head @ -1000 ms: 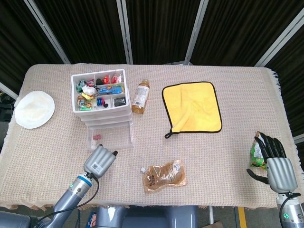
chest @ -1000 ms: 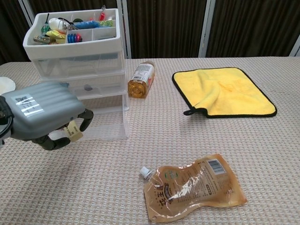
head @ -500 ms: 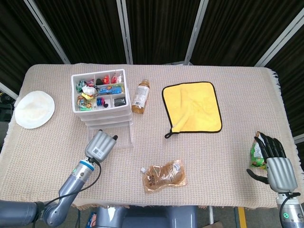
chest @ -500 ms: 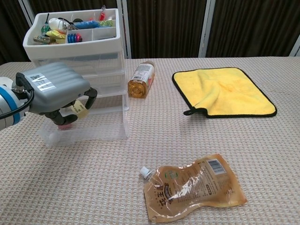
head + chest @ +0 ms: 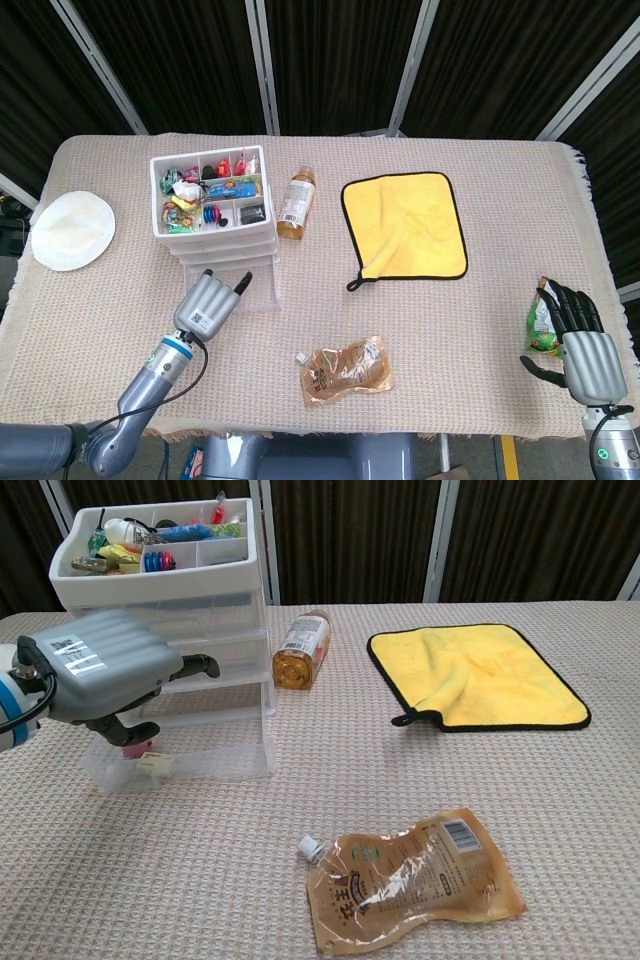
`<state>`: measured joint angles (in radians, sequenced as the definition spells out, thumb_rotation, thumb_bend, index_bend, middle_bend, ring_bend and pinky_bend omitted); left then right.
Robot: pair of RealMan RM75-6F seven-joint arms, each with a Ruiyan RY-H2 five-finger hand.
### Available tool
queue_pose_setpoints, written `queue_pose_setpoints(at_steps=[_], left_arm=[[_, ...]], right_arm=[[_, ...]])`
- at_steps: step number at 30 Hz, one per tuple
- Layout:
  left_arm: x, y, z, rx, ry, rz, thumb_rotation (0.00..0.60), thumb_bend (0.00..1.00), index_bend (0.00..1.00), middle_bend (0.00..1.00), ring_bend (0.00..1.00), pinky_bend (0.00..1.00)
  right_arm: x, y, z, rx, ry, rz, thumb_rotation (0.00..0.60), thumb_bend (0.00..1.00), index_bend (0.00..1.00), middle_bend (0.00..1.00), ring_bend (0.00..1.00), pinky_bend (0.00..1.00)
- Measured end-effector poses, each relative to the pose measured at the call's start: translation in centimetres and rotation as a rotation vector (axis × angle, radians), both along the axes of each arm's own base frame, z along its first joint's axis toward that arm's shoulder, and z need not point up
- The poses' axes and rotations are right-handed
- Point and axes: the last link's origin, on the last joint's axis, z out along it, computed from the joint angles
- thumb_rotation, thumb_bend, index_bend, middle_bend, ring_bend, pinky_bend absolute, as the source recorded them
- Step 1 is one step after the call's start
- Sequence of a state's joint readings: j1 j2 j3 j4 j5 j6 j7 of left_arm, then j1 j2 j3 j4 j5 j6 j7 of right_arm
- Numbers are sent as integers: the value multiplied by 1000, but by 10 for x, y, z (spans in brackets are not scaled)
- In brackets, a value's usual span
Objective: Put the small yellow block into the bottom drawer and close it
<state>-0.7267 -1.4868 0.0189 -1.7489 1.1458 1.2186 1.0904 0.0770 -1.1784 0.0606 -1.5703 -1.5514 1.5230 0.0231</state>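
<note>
The small yellow block [image 5: 155,763] lies inside the open bottom drawer [image 5: 225,762] of the clear drawer unit [image 5: 165,600], beside a pink item [image 5: 132,748]. My left hand [image 5: 100,675] hovers just above the drawer's left part with fingers spread and nothing in it. In the head view the left hand [image 5: 208,302] covers the drawer's left half, and the block is hidden there. My right hand [image 5: 582,345] rests at the table's right edge, fingers apart and empty.
An amber bottle [image 5: 300,648] lies right of the drawer unit. A yellow cloth [image 5: 475,675] is spread at the back right. A brown pouch [image 5: 415,875] lies near the front. A white plate [image 5: 72,230] sits far left; a green packet [image 5: 541,322] lies by the right hand.
The left hand moved forward over the open drawer and let go of the yellow block, which now lies in the drawer. Its fingers have spread. The right hand has not moved.
</note>
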Motion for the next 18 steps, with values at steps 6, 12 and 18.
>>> queue_pose_setpoints(at_steps=[6, 12, 18], left_arm=[[-8, -20, 8, -39, 58, -132, 600, 696, 226, 238, 226, 195], [-23, -41, 17, -132, 212, -358, 600, 846, 288, 108, 84, 137], [-39, -49, 22, -249, 357, -481, 600, 848, 291, 84, 64, 134]], right_arm=[[0, 0, 0, 2, 1, -3, 600, 53, 77, 0, 0, 0], [1, 0, -1, 3, 1, -4, 600, 53, 77, 0, 0, 0], [1, 1, -1, 4, -2, -7, 600, 53, 77, 0, 0, 0]])
